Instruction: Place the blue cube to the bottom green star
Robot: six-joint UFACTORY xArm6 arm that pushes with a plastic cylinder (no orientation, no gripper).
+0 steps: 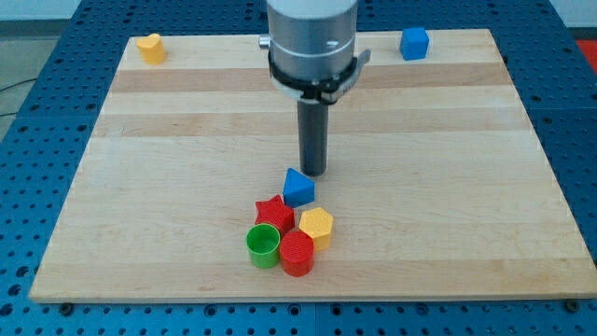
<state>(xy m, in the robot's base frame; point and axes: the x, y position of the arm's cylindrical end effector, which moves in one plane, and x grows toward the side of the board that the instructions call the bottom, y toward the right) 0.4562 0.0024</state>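
The blue cube sits near the board's top right corner. My tip is at the board's middle, far from the cube, down and to its left. It stands just above and right of a blue wedge-shaped block, touching it or nearly so. Below that block lies a tight cluster: a red star, a yellow hexagon, a green round block and a red round block. The green block looks like a cylinder; I cannot make out a star shape.
A yellow block sits near the top left corner of the wooden board. The arm's grey body hangs over the board's top middle. A blue perforated table surrounds the board.
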